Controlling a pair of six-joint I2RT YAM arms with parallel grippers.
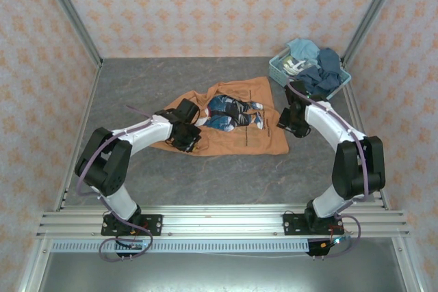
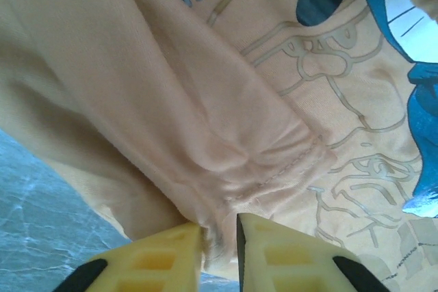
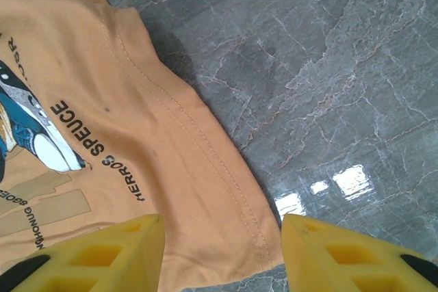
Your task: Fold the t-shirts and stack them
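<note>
An orange-tan t-shirt (image 1: 236,140) lies spread on the grey table, its blue, white and red print (image 1: 229,113) facing up. My left gripper (image 1: 187,139) is at the shirt's left side. In the left wrist view a bunched fold of the t-shirt (image 2: 226,162), near a stitched hem, sits pinched between the narrow yellow fingers of the left gripper (image 2: 219,232). My right gripper (image 1: 287,125) is at the shirt's right edge. In the right wrist view this gripper (image 3: 222,229) stands open, its fingers straddling the hemmed corner of the t-shirt (image 3: 171,169) without touching it.
A pale blue lattice basket (image 1: 276,70) at the back right holds several bunched blue and white clothes (image 1: 320,68). Metal frame posts and patterned walls close in the table. Bare grey tabletop (image 1: 226,182) lies between the shirt and the arm bases.
</note>
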